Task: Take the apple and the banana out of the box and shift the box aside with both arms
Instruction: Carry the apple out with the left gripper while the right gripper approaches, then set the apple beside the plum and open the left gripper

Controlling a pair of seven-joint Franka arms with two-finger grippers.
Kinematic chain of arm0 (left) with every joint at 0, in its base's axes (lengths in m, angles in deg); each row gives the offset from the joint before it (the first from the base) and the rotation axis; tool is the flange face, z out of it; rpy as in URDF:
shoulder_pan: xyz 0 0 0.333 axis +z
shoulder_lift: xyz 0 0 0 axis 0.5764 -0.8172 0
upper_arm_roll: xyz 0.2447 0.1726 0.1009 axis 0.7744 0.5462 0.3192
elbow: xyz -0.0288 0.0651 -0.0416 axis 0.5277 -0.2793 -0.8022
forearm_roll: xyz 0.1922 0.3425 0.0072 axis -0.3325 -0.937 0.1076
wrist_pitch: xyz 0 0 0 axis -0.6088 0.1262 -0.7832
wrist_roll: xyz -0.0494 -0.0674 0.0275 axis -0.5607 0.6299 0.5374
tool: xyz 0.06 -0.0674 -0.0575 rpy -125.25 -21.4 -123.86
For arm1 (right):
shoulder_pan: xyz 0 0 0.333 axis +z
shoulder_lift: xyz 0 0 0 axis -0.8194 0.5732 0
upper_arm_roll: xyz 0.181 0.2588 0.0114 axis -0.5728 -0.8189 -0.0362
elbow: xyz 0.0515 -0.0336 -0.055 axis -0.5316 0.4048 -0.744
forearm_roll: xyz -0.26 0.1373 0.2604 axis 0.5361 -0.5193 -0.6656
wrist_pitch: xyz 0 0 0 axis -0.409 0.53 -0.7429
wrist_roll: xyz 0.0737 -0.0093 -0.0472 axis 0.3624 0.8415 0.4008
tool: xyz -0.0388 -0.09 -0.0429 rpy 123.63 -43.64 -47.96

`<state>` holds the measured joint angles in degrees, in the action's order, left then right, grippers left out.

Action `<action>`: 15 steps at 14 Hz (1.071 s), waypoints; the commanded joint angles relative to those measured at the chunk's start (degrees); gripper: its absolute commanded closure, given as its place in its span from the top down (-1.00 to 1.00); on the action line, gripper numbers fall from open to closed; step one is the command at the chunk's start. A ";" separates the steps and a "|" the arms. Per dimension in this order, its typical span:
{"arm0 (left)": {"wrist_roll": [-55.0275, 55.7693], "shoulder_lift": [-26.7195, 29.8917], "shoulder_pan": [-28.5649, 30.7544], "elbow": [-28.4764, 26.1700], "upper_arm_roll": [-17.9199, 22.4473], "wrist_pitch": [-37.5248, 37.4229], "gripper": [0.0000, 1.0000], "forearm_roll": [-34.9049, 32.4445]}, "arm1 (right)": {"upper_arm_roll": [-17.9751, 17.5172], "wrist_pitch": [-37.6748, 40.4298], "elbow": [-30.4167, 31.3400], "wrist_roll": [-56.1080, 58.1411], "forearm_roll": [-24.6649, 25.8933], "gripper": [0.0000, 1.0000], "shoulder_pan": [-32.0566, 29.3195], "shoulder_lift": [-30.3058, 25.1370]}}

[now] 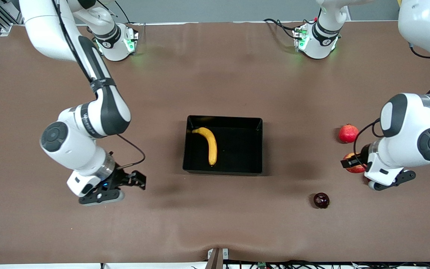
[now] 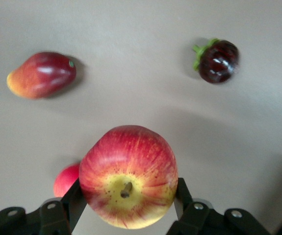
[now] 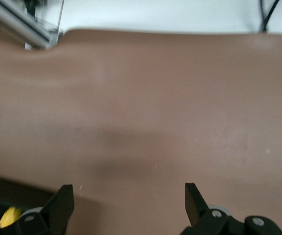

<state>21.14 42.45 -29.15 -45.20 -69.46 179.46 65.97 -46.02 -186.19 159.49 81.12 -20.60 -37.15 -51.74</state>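
Note:
The yellow banana [image 1: 209, 144] lies in the black box [image 1: 254, 149] at the middle of the table. My left gripper [image 1: 354, 164] is shut on the red apple with yellow patches [image 1: 357, 169] at the left arm's end of the table. In the left wrist view the apple [image 2: 127, 176] sits between both fingers [image 2: 75, 199], stem end toward the camera. My right gripper [image 1: 133, 183] is open and empty over bare table toward the right arm's end, beside the box. In the right wrist view its fingers [image 3: 62, 203] stand wide apart, with a sliver of the banana [image 3: 8, 217] at the edge.
A red pomegranate [image 1: 348, 133] lies just farther from the front camera than the apple. A dark purple mangosteen [image 1: 321, 200] lies nearer to it. The left wrist view also shows a red-orange mango [image 2: 41, 74], the mangosteen [image 2: 218, 60] and the pomegranate [image 2: 66, 180].

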 commanded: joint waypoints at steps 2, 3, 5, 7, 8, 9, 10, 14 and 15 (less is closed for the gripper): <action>-5.14 -1.37 2.83 -5.53 -0.32 13.06 -1.00 -0.17 | 0.37 6.74 -0.76 -0.03 -1.49 1.00 0.41 -1.02; -5.59 -2.78 3.01 -5.18 -0.23 16.22 -1.00 -0.96 | 0.37 7.10 -0.76 -0.03 -2.89 1.00 0.41 -1.03; -5.59 -5.94 2.84 -3.95 -0.14 21.41 -1.00 -2.98 | 0.37 7.11 -0.76 -0.03 -4.83 1.00 0.41 -1.03; -5.68 -9.45 2.83 -2.02 -0.06 25.02 -1.00 -4.73 | 0.37 7.72 -0.76 -0.03 -4.84 1.00 0.85 -1.03; -5.68 -10.78 2.66 -1.66 -0.06 26.69 -1.00 -6.05 | 0.37 8.42 -0.76 -0.03 -4.84 1.00 0.94 -1.03; -5.68 -11.92 2.66 -1.66 -0.06 28.10 -1.00 -7.19 | 0.37 8.77 -0.76 -0.03 -4.84 1.00 0.85 -1.03; -5.68 -13.24 2.75 -1.49 0.12 29.68 -1.00 -7.81 | 0.46 9.04 -0.67 -0.03 -4.84 1.00 0.67 -1.03; -5.68 -17.20 3.19 0.45 0.65 34.44 -1.00 -8.26 | 0.81 22.19 -0.58 0.58 -4.05 1.00 0.23 -3.66; -5.68 -17.20 3.19 0.36 0.65 34.44 -0.32 -8.35 | 1.07 23.62 -0.49 0.50 -3.44 1.00 0.32 -4.53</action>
<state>15.68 26.47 -25.88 -46.41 -68.72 213.60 59.16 -45.36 -166.43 158.19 81.23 -24.38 -36.72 -53.45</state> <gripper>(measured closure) 0.242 0.000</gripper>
